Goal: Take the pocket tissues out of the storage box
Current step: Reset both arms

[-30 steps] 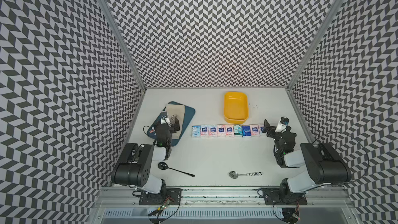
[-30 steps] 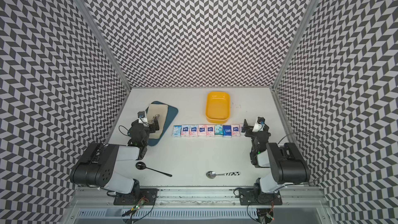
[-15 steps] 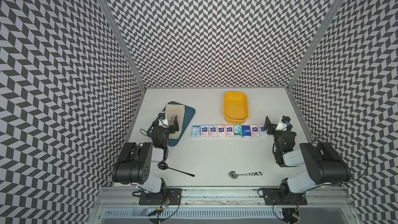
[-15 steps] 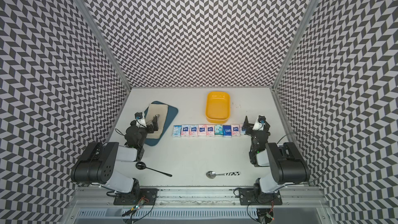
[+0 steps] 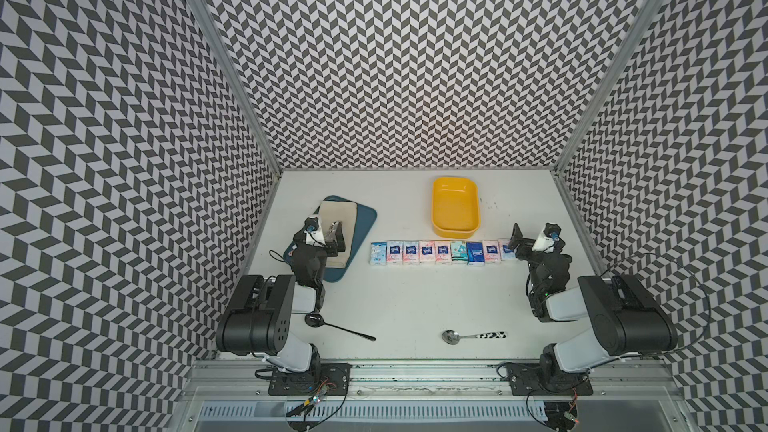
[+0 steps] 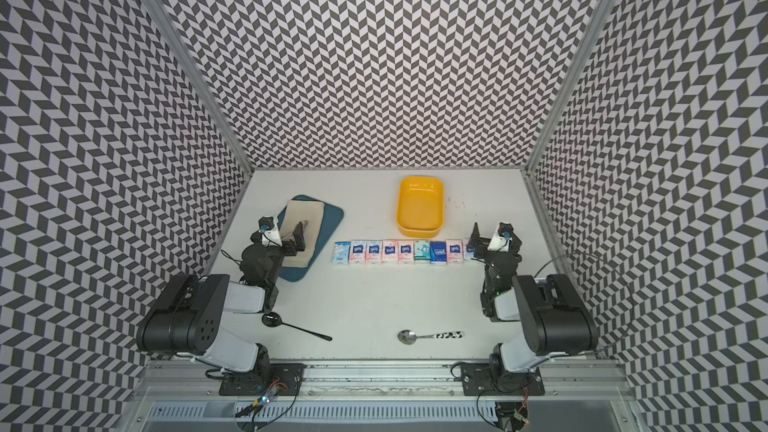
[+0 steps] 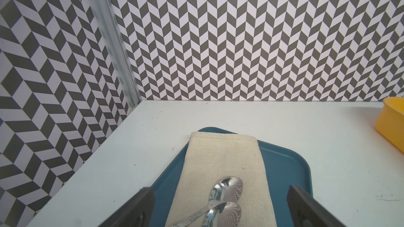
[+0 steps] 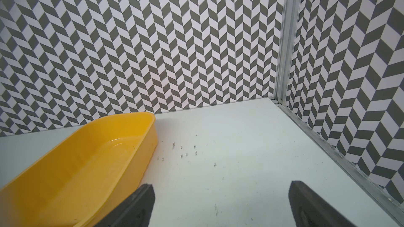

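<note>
The yellow storage box (image 5: 455, 234) (image 6: 417, 231) stands empty at the back middle of the table in both top views, and its rim shows in the wrist views (image 8: 122, 117) (image 7: 391, 103). Several pocket tissues (image 5: 428, 252) (image 6: 390, 252) lie in a straight row on the table just in front of it, among them a teal pack (image 5: 458, 252) and a dark blue pack (image 5: 475, 252). My right gripper (image 5: 517, 241) (image 8: 220, 186) hangs open over the row's right end, partly covering the last pack. My left gripper (image 5: 334, 235) (image 7: 220, 189) is open above the cloth, holding nothing.
A dark-blue tray (image 5: 361, 222) (image 7: 284, 167) with a beige cloth (image 7: 223, 156) and two metal spoons (image 7: 229, 187) sits at the left. A black spoon (image 5: 316, 320) and a metal spoon with a patterned handle (image 5: 451, 336) lie near the front edge. Patterned walls close in three sides.
Both arms have shifted only slightly; the left wrist has turned a little over the tray. The row of packs and the box have not moved. Both grippers stay open.
</note>
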Controlling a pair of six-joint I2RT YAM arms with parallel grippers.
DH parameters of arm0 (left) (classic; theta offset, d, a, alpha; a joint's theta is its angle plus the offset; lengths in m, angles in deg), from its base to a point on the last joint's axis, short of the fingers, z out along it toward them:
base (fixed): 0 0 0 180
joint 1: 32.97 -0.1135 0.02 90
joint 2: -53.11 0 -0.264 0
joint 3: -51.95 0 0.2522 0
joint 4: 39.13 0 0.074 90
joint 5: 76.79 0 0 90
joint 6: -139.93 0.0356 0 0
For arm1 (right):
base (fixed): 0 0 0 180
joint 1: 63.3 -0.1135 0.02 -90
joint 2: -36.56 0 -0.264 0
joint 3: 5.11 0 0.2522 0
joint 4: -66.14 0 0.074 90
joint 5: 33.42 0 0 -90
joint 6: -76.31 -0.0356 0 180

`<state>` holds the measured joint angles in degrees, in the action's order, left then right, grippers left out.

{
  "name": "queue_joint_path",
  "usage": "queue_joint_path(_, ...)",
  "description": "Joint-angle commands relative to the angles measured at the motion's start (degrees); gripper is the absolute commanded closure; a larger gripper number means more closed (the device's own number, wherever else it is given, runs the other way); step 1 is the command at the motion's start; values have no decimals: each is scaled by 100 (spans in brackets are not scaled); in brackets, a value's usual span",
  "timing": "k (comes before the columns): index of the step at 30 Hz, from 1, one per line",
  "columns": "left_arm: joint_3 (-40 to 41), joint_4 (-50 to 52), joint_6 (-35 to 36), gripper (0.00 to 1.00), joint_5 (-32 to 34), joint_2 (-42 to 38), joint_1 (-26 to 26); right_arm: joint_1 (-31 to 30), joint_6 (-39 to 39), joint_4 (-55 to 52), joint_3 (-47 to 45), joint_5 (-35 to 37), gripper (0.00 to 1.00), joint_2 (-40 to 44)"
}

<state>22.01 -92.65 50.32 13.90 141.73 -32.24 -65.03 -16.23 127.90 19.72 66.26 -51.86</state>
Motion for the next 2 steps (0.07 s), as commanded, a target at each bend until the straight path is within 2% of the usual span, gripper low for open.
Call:
queue_joint_path(1, 43, -145, 28, 1, -54, 15, 6, -46, 36, 340, -17, 96, 1, -35)
queue_joint_path(2, 24, -121, 31, 1, -60, 27, 6, -45, 44, 340, -17, 97, 0, -35)
